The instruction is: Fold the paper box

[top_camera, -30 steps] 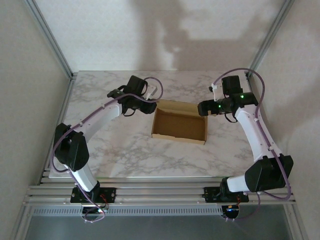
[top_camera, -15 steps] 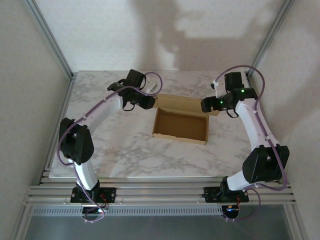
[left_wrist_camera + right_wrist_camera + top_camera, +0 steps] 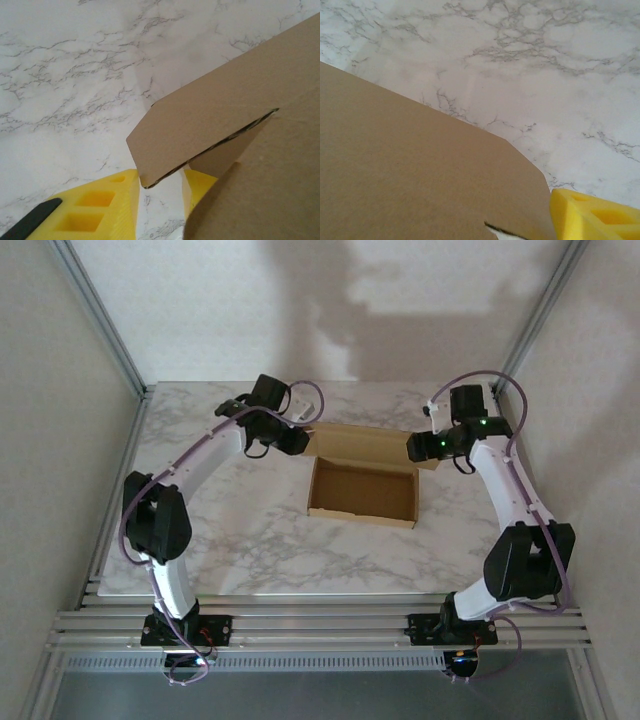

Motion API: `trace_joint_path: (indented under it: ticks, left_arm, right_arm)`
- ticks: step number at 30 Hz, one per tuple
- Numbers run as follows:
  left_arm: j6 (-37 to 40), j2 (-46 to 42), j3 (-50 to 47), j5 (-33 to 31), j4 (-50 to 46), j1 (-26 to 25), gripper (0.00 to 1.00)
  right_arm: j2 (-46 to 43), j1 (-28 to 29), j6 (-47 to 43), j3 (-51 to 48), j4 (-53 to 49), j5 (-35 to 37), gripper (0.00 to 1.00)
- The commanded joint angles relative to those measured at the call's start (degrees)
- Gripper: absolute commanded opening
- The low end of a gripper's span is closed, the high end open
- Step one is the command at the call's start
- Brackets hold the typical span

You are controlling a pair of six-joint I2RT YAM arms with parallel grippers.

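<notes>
The paper box [image 3: 360, 492] is a shallow brown tray in the middle of the marble table, with its lid panel [image 3: 365, 445] leaning out behind the far wall. My left gripper [image 3: 301, 439] is at the lid's left end. In the left wrist view its yellow fingers [image 3: 122, 200] stand apart, with a corner of the lid's flap [image 3: 200, 130] reaching into the gap between them and marble showing there. My right gripper [image 3: 414, 448] is at the lid's right end. There the brown lid [image 3: 420, 170] hides all but one yellow finger [image 3: 590, 215].
The marble table [image 3: 250, 540] has bare room in front of and left of the box. Metal frame posts [image 3: 100, 315] and pale walls close in the back and sides. The arm bases sit on the rail [image 3: 320, 625] at the near edge.
Both grippers have moved toward the far side of the box. The lid panel, already showing a second ago, now leans out farther behind the tray. The box shifted slightly right.
</notes>
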Motion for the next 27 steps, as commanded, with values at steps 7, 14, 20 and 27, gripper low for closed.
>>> trace_joint_path:
  ticks: [7,14,20,27]
  left_arm:
    - [-0.95,2.27,3.66,5.46,-2.71,0.65,0.25]
    - [-1.37,1.68,3.49,9.17,-1.72,0.34,0.26]
    - [-1.01,1.44,3.58,10.94,-1.40,-0.09,0.36]
    - [-1.97,1.74,3.80,10.77,-0.53,-0.97,0.41]
  right_arm:
    - [1.24,-0.32,2.51,-2.10,-0.55,3.42,0.54]
    - [0.54,-0.26,5.95,-4.13,-0.73,7.25,0.52]
    - [-1.52,-0.17,7.56,-5.73,-0.39,6.22,0.51]
    - [-3.00,-0.07,8.98,-6.00,0.14,5.04,0.35]
